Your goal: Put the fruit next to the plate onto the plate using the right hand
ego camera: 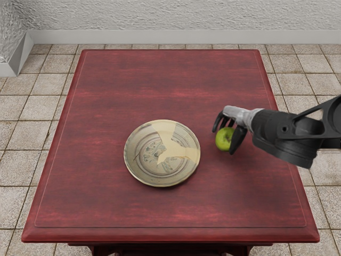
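Green round fruit (224,138) sits inside right hand (230,128), dark fingers (237,140) curled around it, on or just above red wooden table (106,96). Beige patterned ceramic plate (162,153) lies near, fingertip side, not touching fruit.

Single high head view from the near edge, aslant down over the whole table (96,208).

Green fruit (224,138); beige brown-patterned plate (162,153); dark-red table (106,96).
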Robot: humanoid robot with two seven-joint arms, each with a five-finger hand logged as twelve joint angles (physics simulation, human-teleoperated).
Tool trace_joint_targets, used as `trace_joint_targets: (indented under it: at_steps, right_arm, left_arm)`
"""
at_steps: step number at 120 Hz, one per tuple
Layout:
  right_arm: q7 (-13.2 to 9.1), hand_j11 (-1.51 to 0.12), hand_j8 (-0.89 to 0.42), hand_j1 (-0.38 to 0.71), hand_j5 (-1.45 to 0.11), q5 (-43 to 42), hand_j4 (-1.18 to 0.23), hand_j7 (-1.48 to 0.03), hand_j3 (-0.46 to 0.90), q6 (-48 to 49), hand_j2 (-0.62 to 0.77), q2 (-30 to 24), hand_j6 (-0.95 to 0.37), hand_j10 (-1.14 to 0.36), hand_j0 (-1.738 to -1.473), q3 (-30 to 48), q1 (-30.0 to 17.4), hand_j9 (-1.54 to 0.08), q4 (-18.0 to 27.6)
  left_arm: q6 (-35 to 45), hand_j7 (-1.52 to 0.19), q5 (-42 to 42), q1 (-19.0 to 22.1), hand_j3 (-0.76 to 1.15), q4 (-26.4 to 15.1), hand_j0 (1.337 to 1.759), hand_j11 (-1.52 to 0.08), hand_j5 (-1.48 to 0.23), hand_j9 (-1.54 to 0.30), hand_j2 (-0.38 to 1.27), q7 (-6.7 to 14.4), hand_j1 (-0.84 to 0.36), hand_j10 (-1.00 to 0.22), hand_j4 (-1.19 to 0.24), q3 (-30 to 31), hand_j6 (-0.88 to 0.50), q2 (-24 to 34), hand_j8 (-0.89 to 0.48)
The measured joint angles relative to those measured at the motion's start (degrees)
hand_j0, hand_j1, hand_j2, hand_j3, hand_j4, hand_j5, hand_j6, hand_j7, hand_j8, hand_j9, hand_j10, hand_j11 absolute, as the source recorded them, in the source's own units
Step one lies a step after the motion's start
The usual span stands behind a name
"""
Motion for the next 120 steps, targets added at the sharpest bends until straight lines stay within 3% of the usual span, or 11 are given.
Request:
trace_joint_targets:
  at_steps: [63, 120]
  right_arm:
    - [-4.2, -0.77, -0.38, 0.26, -0.76, 0.1, -0.53, -0.73, 0.00, 0.8, 0.32, 4.4, -0.45, -0.60, -1.658, 9.9, 2.1, -0.76, -3.2]
    - [-5.8, -0.74, -0.39, 0.23, -0.74, -0.1, -0.54, -0.72, 0.00, 1.1, 0.22, 11.1, -0.45, -0.56, -1.658, 15.9, 1.0, -0.73, -4.1]
  left_arm:
    - [0.0, 0.00, 0.0, 0.0, 0.00, 0.0, 1.658, 0.00, 0.00, 0.00, 0.00, 0.0, 0.35, 0.00, 0.00, 0.0, 0.00, 0.0, 0.00]
    - [0.0, 0.00, 0.0, 0.0, 0.00, 0.0, 1.658, 0.00, 0.00, 0.00, 0.00, 0.0, 0.35, 0.00, 0.00, 0.0, 0.00, 0.0, 0.00]
